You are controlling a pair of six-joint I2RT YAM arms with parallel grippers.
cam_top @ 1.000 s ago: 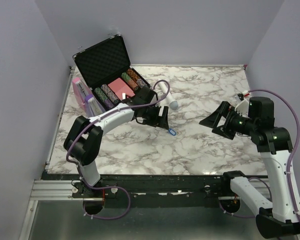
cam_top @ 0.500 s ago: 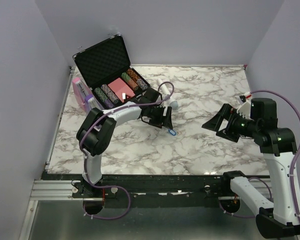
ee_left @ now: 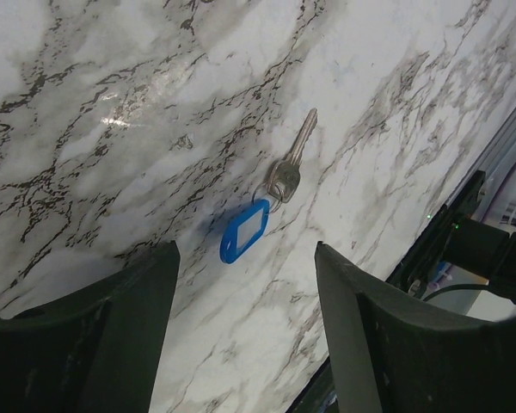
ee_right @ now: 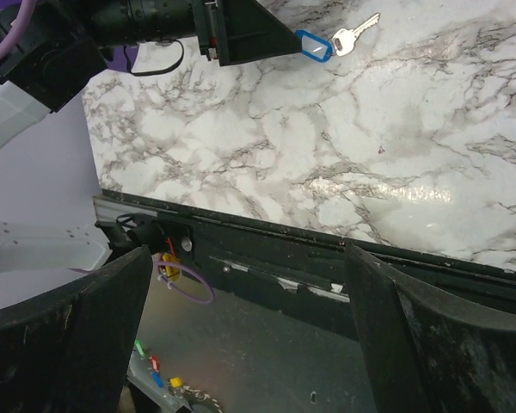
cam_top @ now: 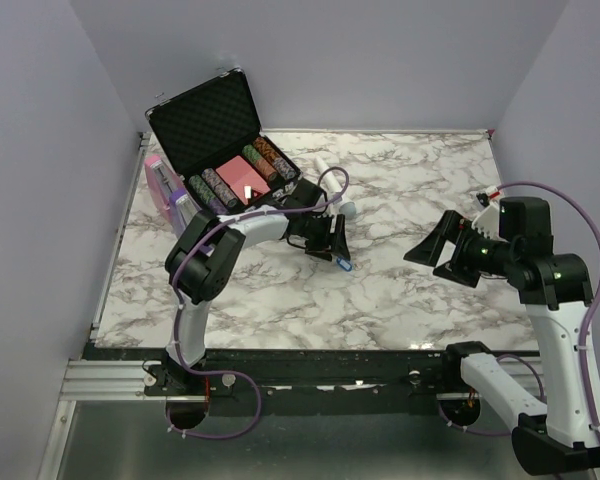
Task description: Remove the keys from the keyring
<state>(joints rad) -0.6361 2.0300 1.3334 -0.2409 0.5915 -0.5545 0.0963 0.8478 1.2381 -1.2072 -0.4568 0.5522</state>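
Since a second ago the left gripper has swung in closer to the keyring, its elbow folding toward the case at the far-left corner of the surface. Its jaws stand wide with nothing between them, tips just short of the blue tag (the wrist view shows a gap). The key lies flat beyond, attached, pointing away, well clear of every edge. Bare marble runs right to the right gripper, also spread wide, holding nothing, above the surface.
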